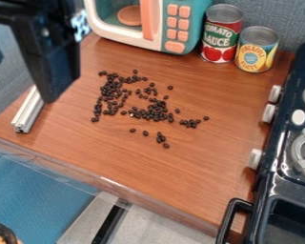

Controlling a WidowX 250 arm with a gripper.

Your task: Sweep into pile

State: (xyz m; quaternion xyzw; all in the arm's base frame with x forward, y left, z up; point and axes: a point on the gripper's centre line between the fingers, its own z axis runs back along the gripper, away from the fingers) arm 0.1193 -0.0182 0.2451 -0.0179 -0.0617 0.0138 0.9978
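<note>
The pincer (pixel 48 71) hangs at the upper left, over the left side of the wooden worktop (pixel 180 176); I cannot tell whether it is apart or together. The small dark beans (pixel 156 112) lie scattered on the upper middle of the worktop. Many form a loose, curving band on the left, others bunch thickly in the middle, and a few sit to the right of and below that bunch. A metal rail (pixel 29 110) lies on the worktop left of the beans. Behind them stands a toy microwave (pixel 139 43), with a round orange-brown disc (pixel 129 15) inside. To its right, a red can (pixel 221 35) and a shorter yellow can (pixel 257 50) stand upright. A dark toy stove (pixel 279 143) runs along the right side.
</note>
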